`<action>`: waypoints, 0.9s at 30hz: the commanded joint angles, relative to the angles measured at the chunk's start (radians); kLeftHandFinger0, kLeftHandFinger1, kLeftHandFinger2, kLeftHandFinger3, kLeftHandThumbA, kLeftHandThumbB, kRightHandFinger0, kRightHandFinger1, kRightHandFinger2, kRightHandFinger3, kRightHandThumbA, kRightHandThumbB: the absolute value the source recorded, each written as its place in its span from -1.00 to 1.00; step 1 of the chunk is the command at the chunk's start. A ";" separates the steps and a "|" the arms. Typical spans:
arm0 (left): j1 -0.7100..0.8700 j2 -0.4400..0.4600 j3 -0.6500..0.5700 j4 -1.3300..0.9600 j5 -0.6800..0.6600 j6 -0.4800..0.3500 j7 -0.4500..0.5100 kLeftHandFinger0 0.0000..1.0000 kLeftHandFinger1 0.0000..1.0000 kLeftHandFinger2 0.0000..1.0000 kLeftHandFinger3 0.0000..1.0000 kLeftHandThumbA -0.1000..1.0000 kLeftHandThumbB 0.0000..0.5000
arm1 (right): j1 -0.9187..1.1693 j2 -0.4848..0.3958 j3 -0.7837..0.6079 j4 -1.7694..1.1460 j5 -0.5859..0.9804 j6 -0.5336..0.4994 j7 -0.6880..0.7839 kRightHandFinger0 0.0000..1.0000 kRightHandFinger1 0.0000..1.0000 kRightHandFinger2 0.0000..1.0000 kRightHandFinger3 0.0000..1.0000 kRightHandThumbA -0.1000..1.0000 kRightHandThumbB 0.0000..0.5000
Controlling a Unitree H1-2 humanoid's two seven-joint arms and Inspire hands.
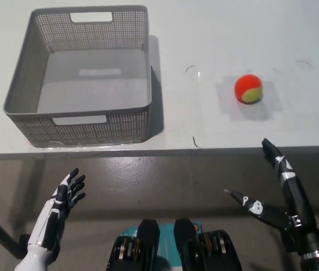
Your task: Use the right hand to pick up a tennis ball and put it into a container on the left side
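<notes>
The black right hand [280, 192] is running off the bottom right corner, so its wrist and arm are not showing. The white left hand [57, 212] is getting cut off at the bottom edge too. The gray basket [134, 121] is hiding the bit of table [215, 34] under it. The table is running out past the top and both sides. The tennis ball [248, 88] is hiding its own far side.

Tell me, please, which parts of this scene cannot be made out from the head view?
- Right robot hand: its wrist and arm are cut off by the bottom right corner.
- Left robot hand: its forearm is cut off by the bottom edge.
- Basket: its near wall hides the floor strip behind it.
- Tennis ball: its underside is hidden.
</notes>
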 commanded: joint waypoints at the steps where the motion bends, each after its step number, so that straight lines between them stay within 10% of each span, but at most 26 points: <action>1: -0.019 0.016 0.005 -0.048 -0.018 -0.004 -0.019 1.00 1.00 1.00 1.00 1.00 -0.98 | -0.114 -0.055 -0.014 -0.213 -0.387 0.177 -0.032 1.00 1.00 1.00 1.00 0.97 0.81; 12: -0.021 0.018 0.001 -0.038 -0.013 -0.007 -0.021 1.00 1.00 1.00 1.00 1.00 -0.98 | -0.518 -0.123 -0.004 -0.140 -0.468 0.437 0.061 1.00 1.00 1.00 1.00 0.68 0.91; 27: -0.020 0.019 0.001 -0.041 -0.014 -0.005 -0.020 1.00 1.00 1.00 1.00 1.00 -1.00 | -0.819 -0.162 0.080 0.228 -0.513 0.516 0.015 1.00 1.00 1.00 1.00 0.82 1.00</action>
